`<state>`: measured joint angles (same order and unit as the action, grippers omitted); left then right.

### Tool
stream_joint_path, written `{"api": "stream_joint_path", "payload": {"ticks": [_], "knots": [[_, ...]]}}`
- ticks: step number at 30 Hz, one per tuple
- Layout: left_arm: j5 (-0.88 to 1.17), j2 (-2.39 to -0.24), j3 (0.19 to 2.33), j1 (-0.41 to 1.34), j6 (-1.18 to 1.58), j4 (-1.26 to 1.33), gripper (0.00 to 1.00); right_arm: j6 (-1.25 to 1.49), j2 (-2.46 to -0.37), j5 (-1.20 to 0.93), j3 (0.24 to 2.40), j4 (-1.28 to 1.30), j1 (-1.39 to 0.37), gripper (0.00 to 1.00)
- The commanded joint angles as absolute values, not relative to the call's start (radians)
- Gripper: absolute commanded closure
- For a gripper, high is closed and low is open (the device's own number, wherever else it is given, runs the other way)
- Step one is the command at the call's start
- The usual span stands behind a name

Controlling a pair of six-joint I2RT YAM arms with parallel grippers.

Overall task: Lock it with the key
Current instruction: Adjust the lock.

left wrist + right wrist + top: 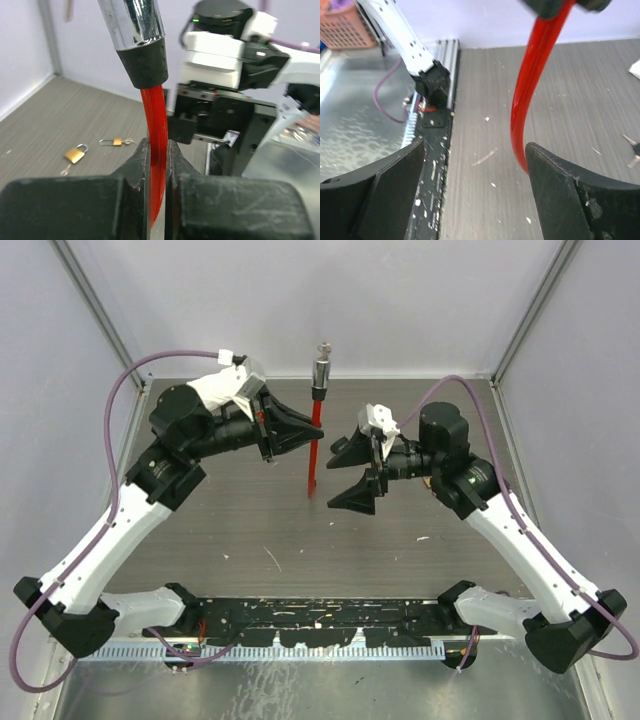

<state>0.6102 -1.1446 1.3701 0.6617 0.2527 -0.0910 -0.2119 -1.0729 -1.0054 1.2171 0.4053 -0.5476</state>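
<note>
A red cable lock (315, 450) stands upright, with a black collar and a chrome lock head (322, 365) at its top. My left gripper (310, 432) is shut on the red cable; in the left wrist view the cable (154, 115) is pinched between my fingers (158, 155) below the chrome head (132, 22). My right gripper (350, 477) is open and empty, just right of the cable's lower end. In the right wrist view the cable (530, 95) hangs next to my right finger (560, 175). I see no key in either gripper.
Two small brass padlocks (75, 154) (116, 142) with little keys beside them lie on the grey table in the left wrist view. A key (632, 150) shows at the right edge of the right wrist view. White walls enclose the table (250, 530).
</note>
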Motion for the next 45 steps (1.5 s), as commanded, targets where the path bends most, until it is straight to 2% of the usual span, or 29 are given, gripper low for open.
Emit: {"api": "stream_joint_path", "payload": {"ticks": [1, 4, 8, 10, 12, 16, 18, 19, 23, 24, 26, 27, 36, 40, 42, 45], "knots": [[0.931, -1.219, 1.484, 0.631, 0.237, -0.001, 1.00, 0.143, -1.114, -1.108, 1.183, -0.031, -0.552, 0.13], [0.939, -1.261, 1.527, 0.629, 0.283, 0.051, 1.00, 0.222, -1.150, -1.072, 1.156, -0.195, -0.557, 0.14], [0.918, -1.324, 1.541, 0.629, 0.357, 0.152, 1.00, 0.441, -1.185, -1.030, 1.046, -0.586, -0.560, 0.18], [0.899, -1.328, 1.531, 0.629, 0.380, 0.189, 1.00, 0.554, -1.194, -1.021, 0.971, -0.788, -0.560, 0.32], [0.880, -1.323, 1.517, 0.629, 0.405, 0.225, 1.00, 0.592, -1.193, -1.016, 0.931, -0.859, -0.560, 0.53], [0.837, -1.304, 1.450, 0.629, 0.474, 0.326, 1.00, 0.505, -1.191, -1.054, 0.966, -0.734, -0.560, 0.97], [0.803, -1.297, 1.410, 0.627, 0.536, 0.393, 0.97, 0.465, -1.188, -1.062, 0.986, -0.661, -0.559, 0.99], [0.788, -1.295, 1.389, 0.627, 0.572, 0.433, 0.91, 0.454, -1.187, -1.063, 0.991, -0.641, -0.560, 0.99], [0.722, -1.290, 1.290, 0.627, 0.739, 0.625, 0.42, 0.441, -1.190, -1.063, 1.008, -0.611, -0.560, 0.99], [0.704, -1.288, 1.271, 0.627, 0.773, 0.654, 0.26, 0.437, -1.191, -1.063, 1.014, -0.603, -0.560, 0.99], [0.656, -1.279, 1.236, 0.628, 0.811, 0.688, 0.06, 0.433, -1.197, -1.060, 1.018, -0.595, -0.559, 0.99], [0.639, -1.278, 1.219, 0.627, 0.823, 0.705, 0.00, 0.433, -1.198, -1.059, 1.018, -0.592, -0.560, 0.99], [0.602, -1.301, 1.161, 0.628, 0.980, 0.887, 0.02, 0.400, -1.201, -1.053, 1.016, -0.551, -0.559, 0.99], [0.604, -1.308, 1.168, 0.629, 0.977, 0.853, 0.01, 0.379, -1.198, -1.053, 1.014, -0.527, -0.560, 0.99], [0.608, -1.310, 1.187, 0.629, 0.959, 0.779, 0.06, 0.355, -1.196, -1.053, 1.020, -0.501, -0.559, 0.99], [0.615, -1.314, 1.216, 0.637, 0.908, 0.665, 0.19, 0.300, -1.197, -1.039, 1.040, -0.430, -0.559, 0.99]]}}
